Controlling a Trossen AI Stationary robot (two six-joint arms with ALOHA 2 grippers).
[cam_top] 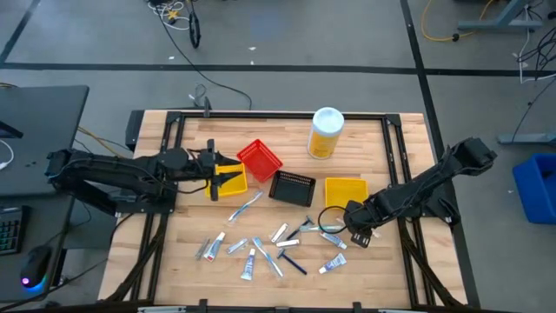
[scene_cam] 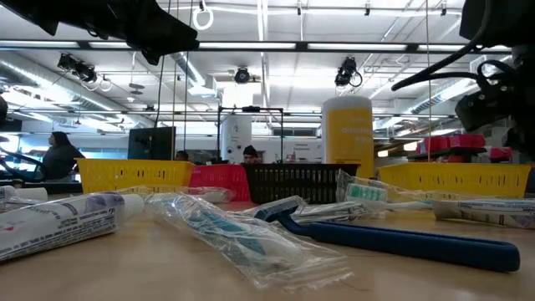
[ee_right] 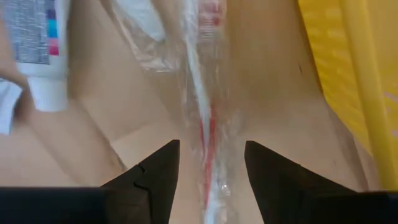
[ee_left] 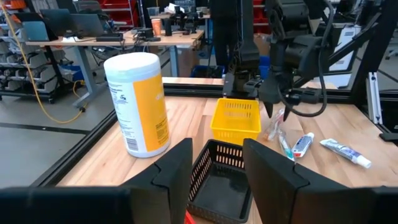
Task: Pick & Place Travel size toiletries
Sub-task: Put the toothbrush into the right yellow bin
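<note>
Your right gripper [ee_right: 207,163] is spread, straddling a wrapped toothbrush [ee_right: 208,134] beside a yellow bin [cam_top: 346,191]. Left gripper [ee_left: 216,165]: spread, empty, over bins. Bins: 2 yellow, 1 red [cam_top: 259,159], 1 black [cam_top: 291,187]. 1 bottle [cam_top: 326,132].

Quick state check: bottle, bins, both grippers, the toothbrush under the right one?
Yellow bottle: upright, white lid on.
Red bin: tilted.
Black bin: upright, looks empty.
Yellow bin by the right arm: upright, empty.
Wrapped toothbrush: flat on the table, not gripped.
Left gripper: open, empty, above the left yellow bin.
Right gripper: open, straddling the toothbrush.
</note>
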